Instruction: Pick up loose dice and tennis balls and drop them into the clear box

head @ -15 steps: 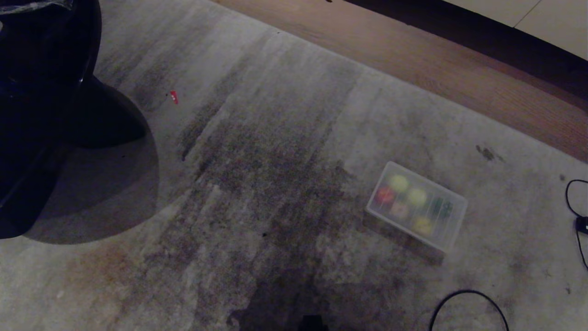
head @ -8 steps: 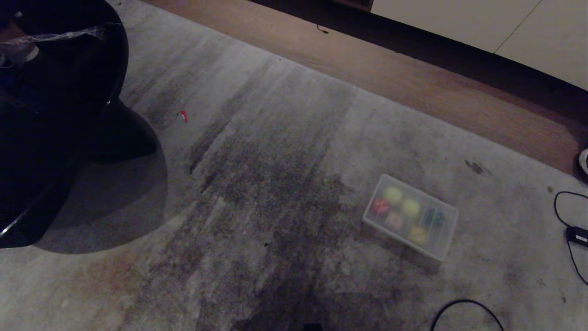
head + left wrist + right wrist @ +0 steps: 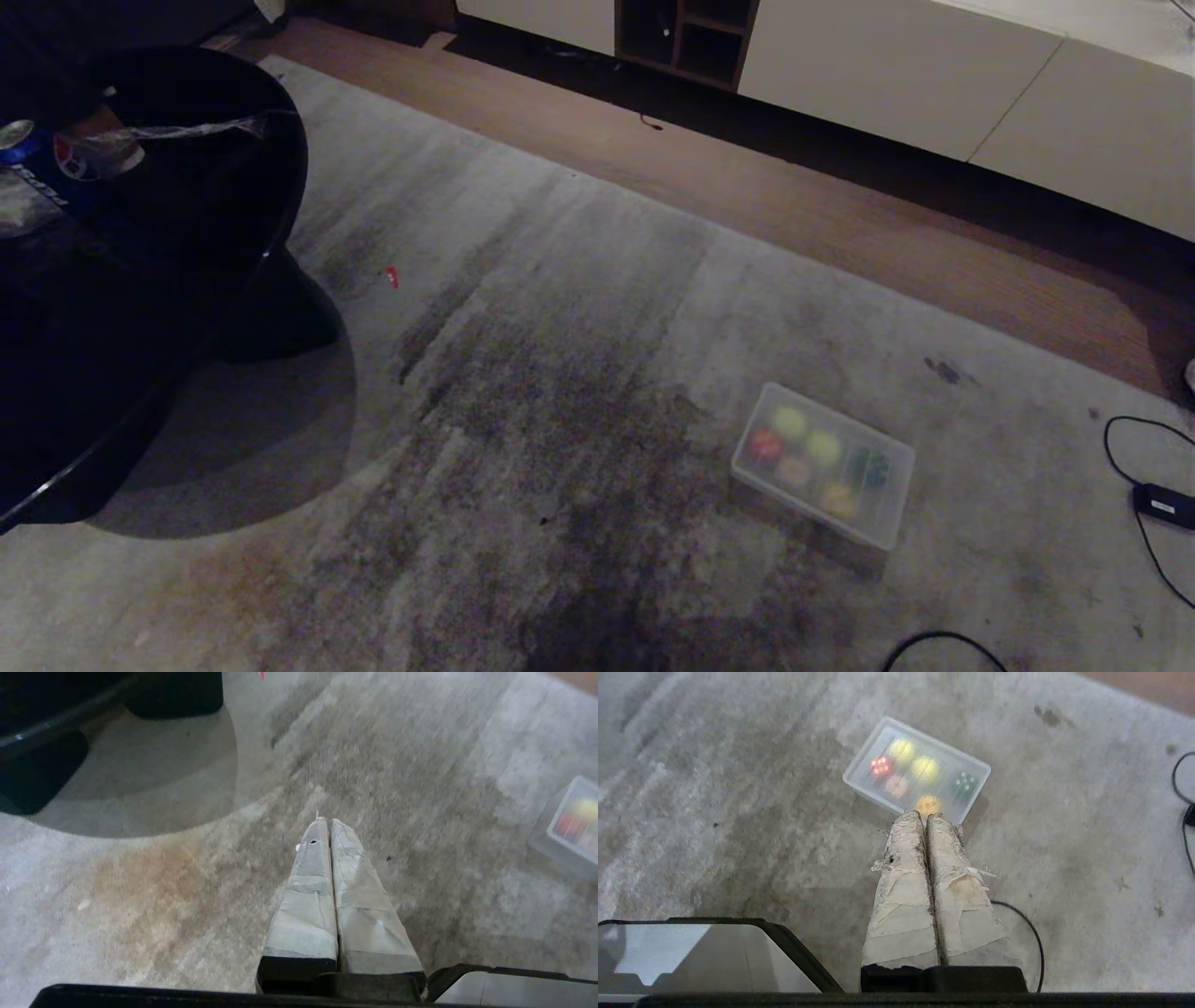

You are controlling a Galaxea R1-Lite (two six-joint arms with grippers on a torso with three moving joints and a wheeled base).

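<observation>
Stained grey carpet (image 3: 560, 392) carries the clear box (image 3: 892, 523), filled with dice (image 3: 881, 766) and tennis balls (image 3: 901, 749) (light, rigid, rim-graspable). Left gripper (image 3: 325, 822) and right gripper (image 3: 923, 815) fingers are seen clenched, empty.

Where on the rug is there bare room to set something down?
Widest bare patch: the rug between the black table and the clear box. More bare rug lies behind the box, up to the wood floor. Crowded: right edge, with a cable and adapter; the box is full. A small red scrap lies near the table.
</observation>
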